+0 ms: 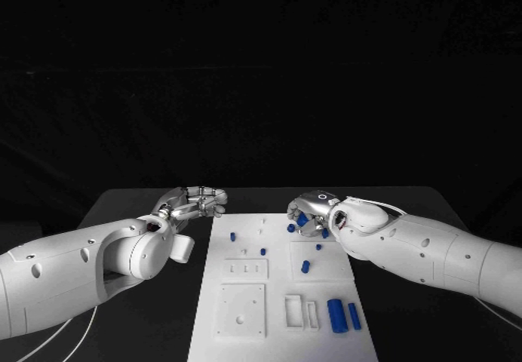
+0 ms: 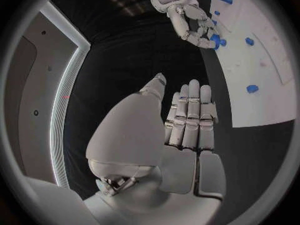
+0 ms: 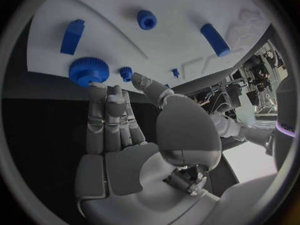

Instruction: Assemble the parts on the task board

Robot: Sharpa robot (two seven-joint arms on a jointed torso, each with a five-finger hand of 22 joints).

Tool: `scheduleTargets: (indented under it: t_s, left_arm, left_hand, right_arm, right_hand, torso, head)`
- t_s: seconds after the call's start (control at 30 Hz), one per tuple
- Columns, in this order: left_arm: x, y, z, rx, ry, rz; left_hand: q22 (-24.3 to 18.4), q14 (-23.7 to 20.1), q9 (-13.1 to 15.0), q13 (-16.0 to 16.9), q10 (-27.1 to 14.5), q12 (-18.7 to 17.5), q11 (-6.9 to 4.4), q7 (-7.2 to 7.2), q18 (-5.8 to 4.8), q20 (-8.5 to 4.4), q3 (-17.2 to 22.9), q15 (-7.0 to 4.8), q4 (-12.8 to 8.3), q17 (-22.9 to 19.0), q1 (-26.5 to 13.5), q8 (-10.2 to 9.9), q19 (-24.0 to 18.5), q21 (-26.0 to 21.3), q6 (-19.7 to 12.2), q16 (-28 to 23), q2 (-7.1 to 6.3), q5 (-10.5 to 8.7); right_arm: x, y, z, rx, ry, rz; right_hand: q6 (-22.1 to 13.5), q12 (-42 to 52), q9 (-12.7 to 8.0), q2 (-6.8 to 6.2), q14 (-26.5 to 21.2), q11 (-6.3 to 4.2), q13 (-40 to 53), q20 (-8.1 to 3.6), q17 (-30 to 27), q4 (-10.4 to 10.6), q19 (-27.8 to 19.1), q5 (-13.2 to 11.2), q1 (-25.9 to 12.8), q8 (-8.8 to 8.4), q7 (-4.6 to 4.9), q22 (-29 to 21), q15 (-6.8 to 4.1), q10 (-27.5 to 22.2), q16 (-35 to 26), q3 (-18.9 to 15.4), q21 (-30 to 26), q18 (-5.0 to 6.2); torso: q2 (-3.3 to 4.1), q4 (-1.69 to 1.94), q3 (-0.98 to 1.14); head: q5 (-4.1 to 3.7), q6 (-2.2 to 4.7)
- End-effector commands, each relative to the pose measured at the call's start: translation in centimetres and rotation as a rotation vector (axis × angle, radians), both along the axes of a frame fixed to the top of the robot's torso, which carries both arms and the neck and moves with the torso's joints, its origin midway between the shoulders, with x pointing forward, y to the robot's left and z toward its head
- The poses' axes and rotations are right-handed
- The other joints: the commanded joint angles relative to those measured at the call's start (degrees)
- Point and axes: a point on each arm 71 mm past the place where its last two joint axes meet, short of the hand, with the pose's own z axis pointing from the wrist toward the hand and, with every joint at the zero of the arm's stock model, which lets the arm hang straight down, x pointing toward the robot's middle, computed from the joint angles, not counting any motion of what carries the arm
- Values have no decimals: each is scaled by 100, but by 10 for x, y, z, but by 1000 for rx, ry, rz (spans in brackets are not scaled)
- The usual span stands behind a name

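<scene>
Several blue parts (image 1: 305,265) sit scattered on the white task board (image 1: 280,317), which lies on the black tabletop (image 1: 130,204). Just off the board's far left corner, the left hand (image 1: 194,202) hovers with straight, close-set fingers (image 2: 189,115) holding nothing. At the far right edge, the right hand (image 1: 312,211) reaches its fingers (image 3: 109,117) onto the board; their tips touch a round ridged blue part (image 3: 88,70), with a smaller one (image 3: 126,73) just beside them. I cannot tell whether they grip it.
</scene>
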Motion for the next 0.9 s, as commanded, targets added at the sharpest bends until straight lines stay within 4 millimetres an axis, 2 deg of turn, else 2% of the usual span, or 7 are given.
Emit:
scheduleTargets:
  t_s: [0.03,0.33,0.67,0.9]
  left_arm:
    - [-1,-3,3,-6,-18,-23]
    - [-1,-4,4,-7,-19,-26]
    - [0,-5,4,-6,-18,-26]
    - [0,-4,4,-6,-18,-27]
  left_hand:
    - [105,55,-11,-9,35,-44,2,8,85,-11,-34,2,13,14,75,-38,-19,28,42,-31,-12,14]
    - [104,72,-19,-20,58,-85,2,6,86,-11,-96,1,90,49,138,-66,-19,34,59,-72,-8,10]
    - [104,88,-24,-29,84,-129,3,5,86,-12,-169,0,188,91,221,-93,-18,43,77,-117,-1,9]
    - [104,105,-26,-36,109,-166,2,5,86,-13,-244,-1,291,132,306,-116,-18,51,91,-158,4,8]
  right_arm:
    - [0,0,-2,-32,-2,1]
    - [-1,4,-3,-40,-2,10]
    - [-2,8,-4,-43,3,19]
    - [-1,9,-4,-56,-2,20]
  right_hand:
    - [-31,-25,-1,-38,-7,4,-6,-271,-6,-6,319,-4,4,-25,12,3,27,-35,24,-38,-25,180]
    - [-20,-22,3,-28,-13,3,-16,-269,-24,-1,332,-27,-3,-25,15,-11,27,-23,43,-48,-38,180]
    - [31,0,15,10,-30,-13,-24,-247,-78,8,339,-98,-48,-15,13,-34,12,53,74,-51,-70,180]
    - [148,50,39,62,-35,-63,-2,-237,-144,16,351,-199,-98,18,4,-41,-36,222,109,-21,-85,180]
  torso:
    - [51,15,7]
    - [128,28,13]
    - [169,27,12]
    - [203,6,22]
  head:
    - [1,13]
    - [6,36]
    - [17,67]
    - [38,98]
